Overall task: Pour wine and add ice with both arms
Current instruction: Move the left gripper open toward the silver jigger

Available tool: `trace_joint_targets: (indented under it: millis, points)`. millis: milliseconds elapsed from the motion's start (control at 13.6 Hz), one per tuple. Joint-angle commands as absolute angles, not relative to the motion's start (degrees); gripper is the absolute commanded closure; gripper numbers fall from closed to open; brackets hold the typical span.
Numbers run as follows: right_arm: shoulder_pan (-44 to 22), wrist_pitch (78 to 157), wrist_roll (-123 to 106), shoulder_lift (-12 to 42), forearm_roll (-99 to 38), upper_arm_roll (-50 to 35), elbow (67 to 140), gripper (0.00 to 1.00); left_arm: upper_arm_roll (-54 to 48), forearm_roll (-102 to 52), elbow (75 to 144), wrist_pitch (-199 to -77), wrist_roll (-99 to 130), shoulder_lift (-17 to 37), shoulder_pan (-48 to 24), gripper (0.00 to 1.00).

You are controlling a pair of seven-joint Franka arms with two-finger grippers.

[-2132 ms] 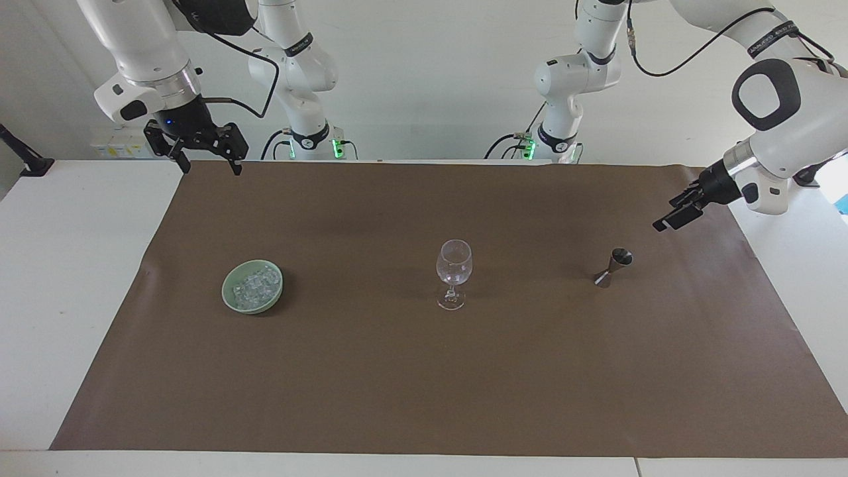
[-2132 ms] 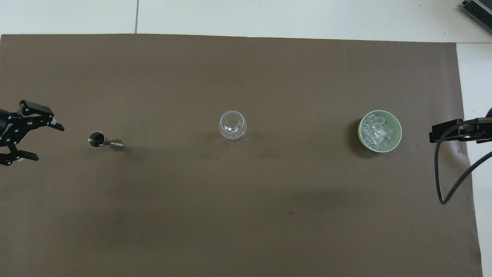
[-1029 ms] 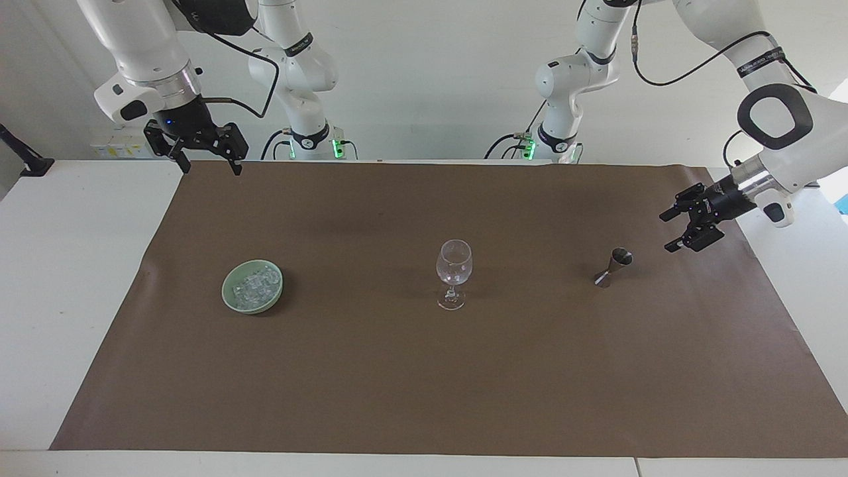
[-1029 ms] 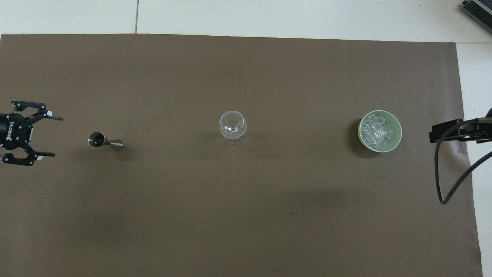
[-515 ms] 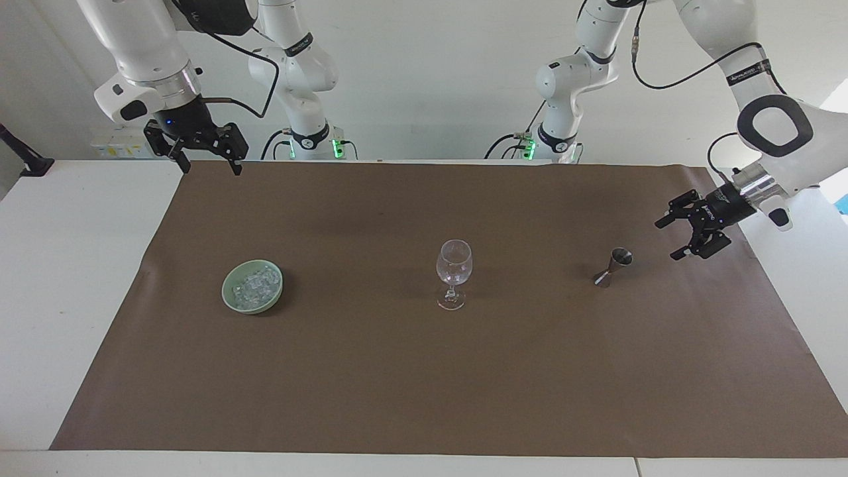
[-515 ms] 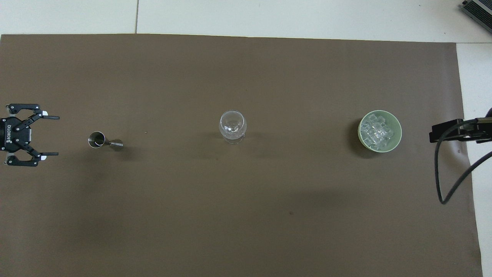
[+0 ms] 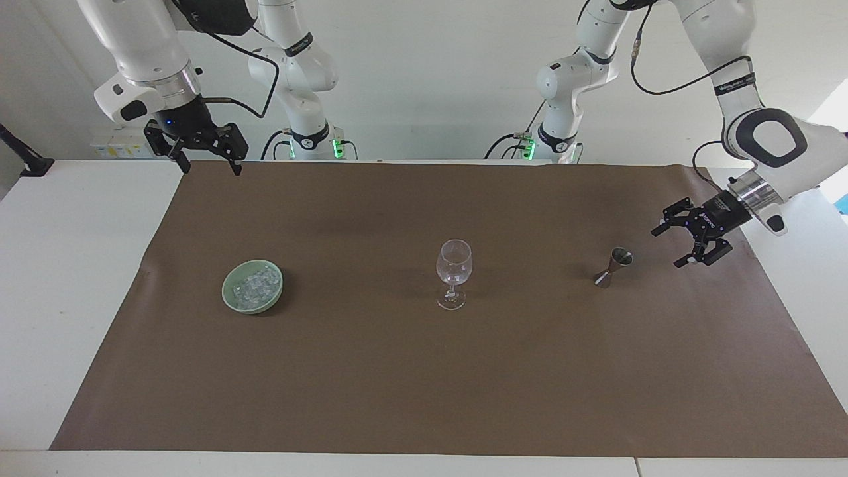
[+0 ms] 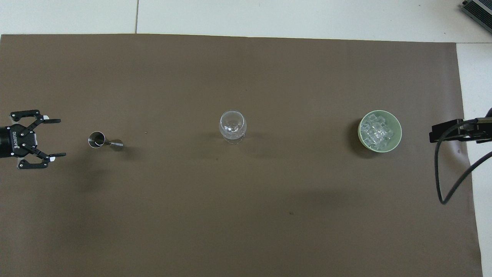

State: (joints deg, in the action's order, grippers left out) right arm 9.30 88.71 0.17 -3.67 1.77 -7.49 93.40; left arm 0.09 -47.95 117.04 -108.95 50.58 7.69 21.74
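An empty clear wine glass stands upright at the middle of the brown mat. Ice fills a pale green bowl toward the right arm's end. A small steel jigger stands toward the left arm's end. My left gripper hangs open well above the mat beside the jigger, fingers pointing at it, a short gap away. My right gripper waits open, high over the mat's edge at the right arm's end. No wine is in view.
The brown mat covers most of the white table. A black cable loops over the mat's edge at the right arm's end. The green bowl's rim sits a hand's width from that edge.
My left gripper has come down, turned and drawn closer to the jigger. The right arm, glass, bowl and jigger have not moved.
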Motion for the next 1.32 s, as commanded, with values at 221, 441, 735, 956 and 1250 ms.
trace_joint_targets:
  millis: [221, 441, 735, 956, 1250]
  points:
    - [9.6, 88.8, -1.0, -4.8, 1.5, -7.6, 94.7, 0.00, -0.4, -54.7, 123.3, -110.2, 50.3, 6.7, 24.5, 0.00]
    - [9.6, 88.8, -0.9, -4.8, 1.5, -7.6, 94.7, 0.00, -0.4, -58.5, 125.9, -110.1, 50.2, 6.4, 24.7, 0.00]
    - [9.5, 88.7, -1.0, -4.8, 1.5, -7.6, 94.7, 0.00, -0.4, -62.3, 129.1, -112.1, 50.1, 6.3, 24.7, 0.00]
    - [9.5, 88.8, -1.0, -4.8, 1.5, -7.6, 94.7, 0.00, -0.4, -64.6, 131.6, -113.0, 50.1, 5.9, 24.6, 0.00]
    - [9.5, 88.8, -1.0, -4.8, 1.5, -7.6, 94.7, 0.00, -0.5, -69.8, 136.2, -114.7, 44.8, 5.5, 24.5, 0.00]
